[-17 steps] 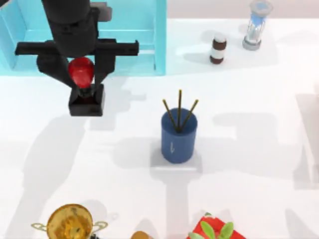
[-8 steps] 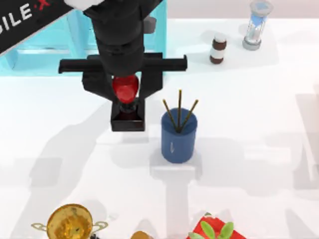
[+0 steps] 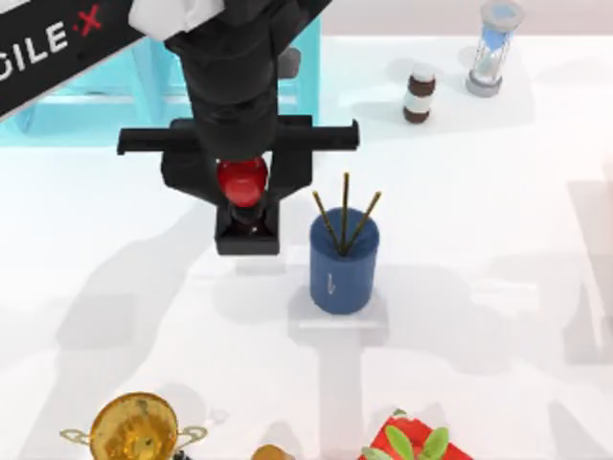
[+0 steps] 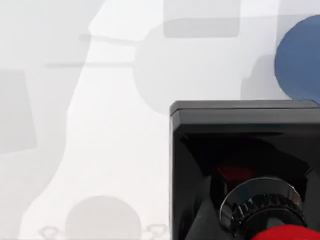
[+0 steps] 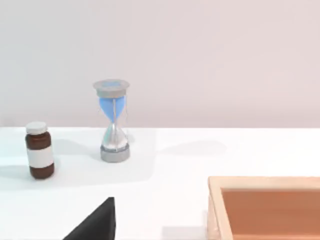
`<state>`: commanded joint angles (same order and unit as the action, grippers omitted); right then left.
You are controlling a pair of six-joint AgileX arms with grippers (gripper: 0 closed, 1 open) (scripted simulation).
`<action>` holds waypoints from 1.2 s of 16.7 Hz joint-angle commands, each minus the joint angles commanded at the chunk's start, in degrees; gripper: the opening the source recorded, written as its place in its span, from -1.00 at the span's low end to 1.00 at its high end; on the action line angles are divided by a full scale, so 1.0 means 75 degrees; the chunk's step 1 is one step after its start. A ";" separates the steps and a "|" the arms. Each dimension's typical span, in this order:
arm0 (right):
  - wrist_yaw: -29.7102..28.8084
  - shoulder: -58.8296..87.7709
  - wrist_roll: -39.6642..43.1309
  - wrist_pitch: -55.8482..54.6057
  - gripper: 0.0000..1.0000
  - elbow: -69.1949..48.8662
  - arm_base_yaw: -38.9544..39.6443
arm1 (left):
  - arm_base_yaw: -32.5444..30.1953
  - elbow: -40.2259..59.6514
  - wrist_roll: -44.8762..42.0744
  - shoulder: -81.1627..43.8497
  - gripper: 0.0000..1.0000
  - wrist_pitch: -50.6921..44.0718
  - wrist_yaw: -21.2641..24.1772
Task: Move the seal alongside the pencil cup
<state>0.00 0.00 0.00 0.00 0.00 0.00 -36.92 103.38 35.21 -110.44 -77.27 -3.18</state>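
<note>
The seal (image 3: 244,206) has a black square base and a glossy red knob. My left gripper (image 3: 241,182) is shut on the red knob, and the seal stands just left of the pencil cup (image 3: 343,264). The pencil cup is dark blue, with three thin pencils fanning out of it. In the left wrist view the seal's black base (image 4: 240,165) is close up, with the blue pencil cup (image 4: 300,65) beyond its corner. Whether the base rests on the table I cannot tell.
A light blue bin (image 3: 57,96) stands at the back left under my arm. A brown-and-white bottle (image 3: 419,93) and an hourglass (image 3: 493,48) stand at the back right. A golden trophy (image 3: 134,429) and a red plant pot (image 3: 412,443) sit at the front edge. A wooden tray (image 5: 265,207) lies near the right arm.
A second ago the left gripper held the seal at the table's left; it has carried it rightward to beside the pencil cup. In the last half second it barely moved.
</note>
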 joint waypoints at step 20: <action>0.0000 0.0000 0.0000 0.0000 1.00 0.0000 0.0000 | -0.0001 -0.0012 0.0001 0.0000 1.00 0.0011 0.0000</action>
<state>0.00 0.00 0.00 0.00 0.00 0.00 -36.93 103.29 35.22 -110.45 -77.18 -3.17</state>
